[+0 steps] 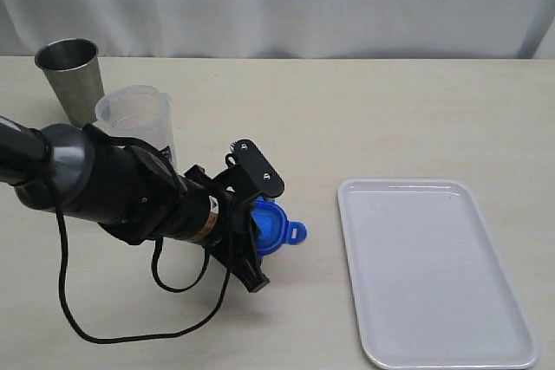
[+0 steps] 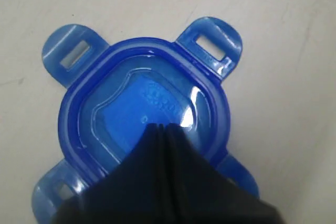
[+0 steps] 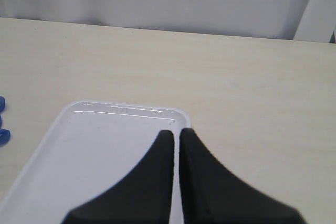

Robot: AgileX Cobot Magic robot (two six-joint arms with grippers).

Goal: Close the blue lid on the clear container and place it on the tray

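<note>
The blue lid (image 1: 276, 228) lies flat on the table, its four snap flaps spread out. My left gripper (image 1: 257, 236) points down at it, shut, with its fingertips together over the middle of the blue lid (image 2: 121, 103) and nothing between them. In the left wrist view the left gripper (image 2: 163, 127) covers part of the lid. The clear container (image 1: 139, 119) stands open behind the left arm, partly hidden by it. The white tray (image 1: 434, 275) lies to the right. My right gripper (image 3: 176, 132) hovers shut in front of the tray (image 3: 94, 150); it is out of the exterior view.
A grey metal cup (image 1: 71, 75) stands at the back left beside the container. The left arm's black cable (image 1: 113, 331) loops over the table in front. A white curtain (image 1: 286, 2) hangs behind the table.
</note>
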